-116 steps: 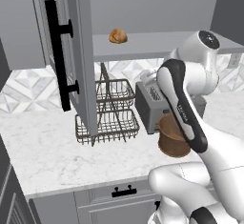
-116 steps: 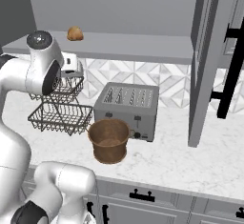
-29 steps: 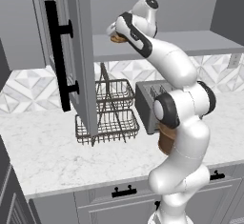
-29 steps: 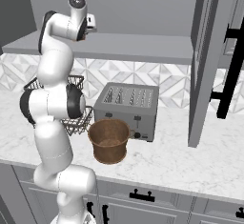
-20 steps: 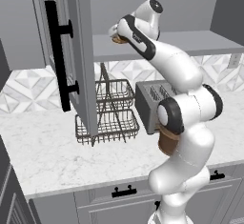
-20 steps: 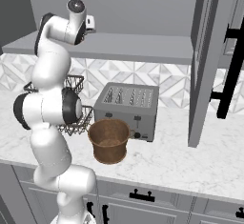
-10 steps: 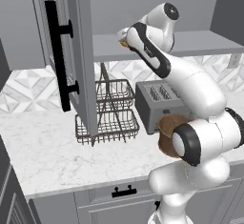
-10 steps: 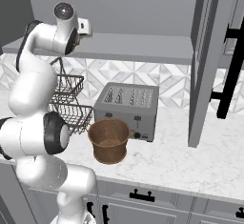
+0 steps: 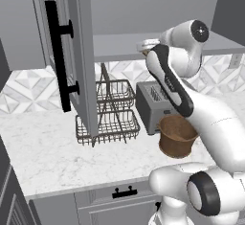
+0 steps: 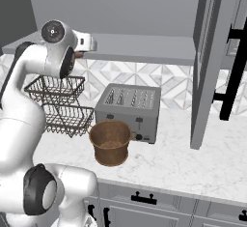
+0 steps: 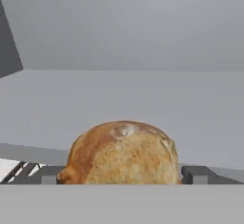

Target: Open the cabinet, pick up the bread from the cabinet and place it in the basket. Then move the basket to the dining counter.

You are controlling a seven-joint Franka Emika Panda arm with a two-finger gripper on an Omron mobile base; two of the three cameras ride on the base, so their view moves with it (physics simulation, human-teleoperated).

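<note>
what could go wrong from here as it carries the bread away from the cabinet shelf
1. The bread is held between the closed pincer tips, but it is round, so an off-centre grip could squeeze it out and let it fall.
2. The basket stands right beside the toaster, so a sloppy drop could land the bread on the toaster slots instead.

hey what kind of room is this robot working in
It looks like a home kitchen: a silver slot toaster on a white marble-look countertop, a grey wall cabinet with its door open, and a golden-brown bread roll in the robot's gripper.
</note>
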